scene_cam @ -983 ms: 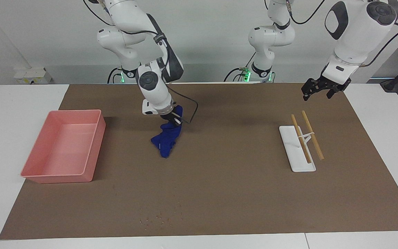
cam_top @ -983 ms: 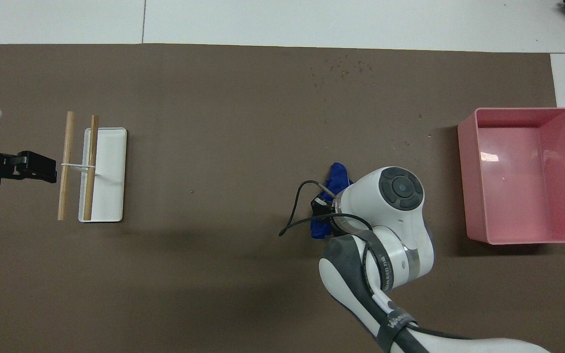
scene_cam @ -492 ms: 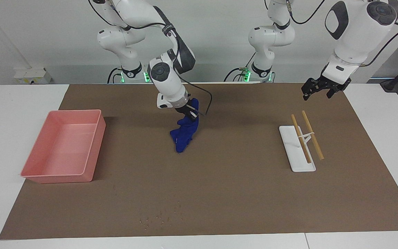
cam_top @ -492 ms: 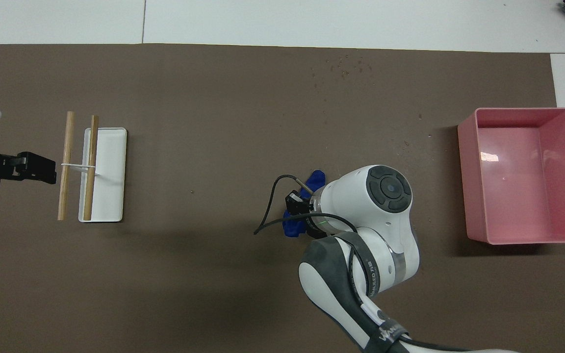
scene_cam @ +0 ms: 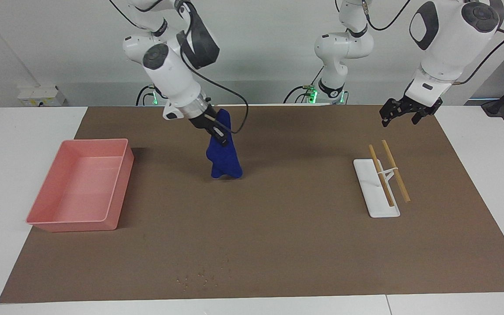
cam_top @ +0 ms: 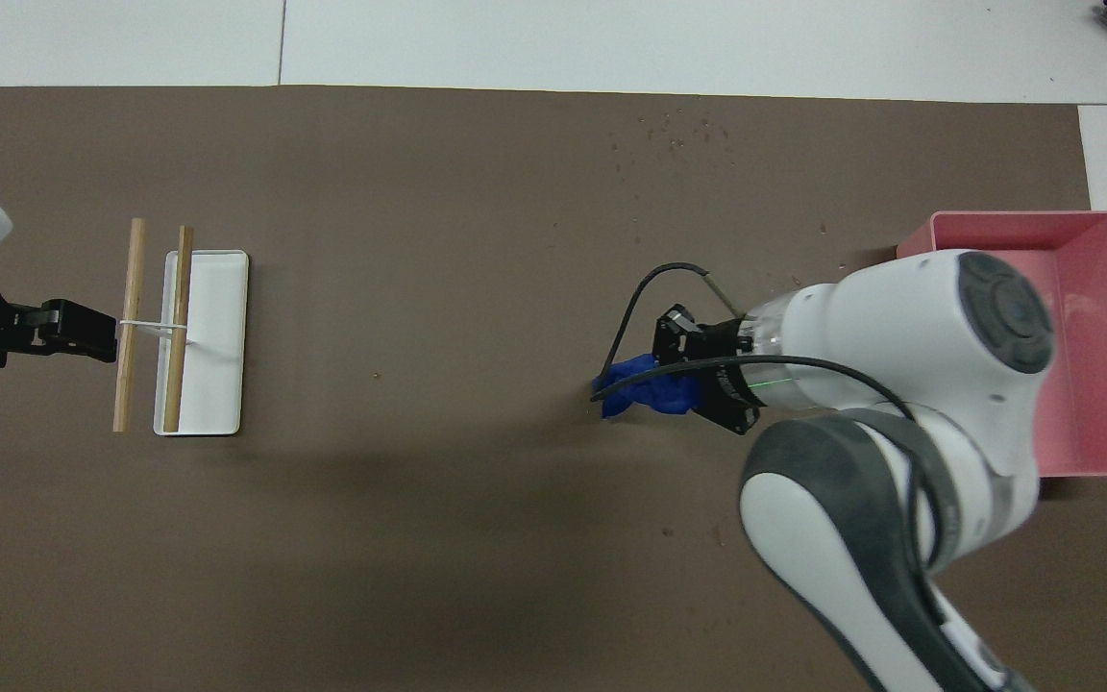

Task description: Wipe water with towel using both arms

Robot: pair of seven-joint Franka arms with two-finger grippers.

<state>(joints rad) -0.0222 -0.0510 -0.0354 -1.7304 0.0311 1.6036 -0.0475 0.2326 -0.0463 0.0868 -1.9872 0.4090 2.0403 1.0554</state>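
The blue towel [scene_cam: 224,160] hangs crumpled from my right gripper [scene_cam: 219,134], which is shut on its top end above the brown mat, between the pink bin and the mat's middle. From overhead, only a bit of the towel [cam_top: 643,397] shows past the right gripper [cam_top: 690,384] and the arm's white wrist. Small water drops [scene_cam: 203,275] dot the mat near the edge farthest from the robots, also visible as drops [cam_top: 674,135] overhead. My left gripper [scene_cam: 401,119] hovers open and empty over the mat near the wooden sticks; overhead the left gripper [cam_top: 100,333] is beside them.
A pink bin [scene_cam: 96,141] stands at the right arm's end of the mat; my right arm partly covers the bin [cam_top: 1092,221] from overhead. A white tray [scene_cam: 367,179] with two tied wooden sticks [scene_cam: 399,177] lies toward the left arm's end.
My right gripper has risen with the towel and its wrist has swung toward the pink bin, so the cloth now hangs higher. The left arm has barely moved.
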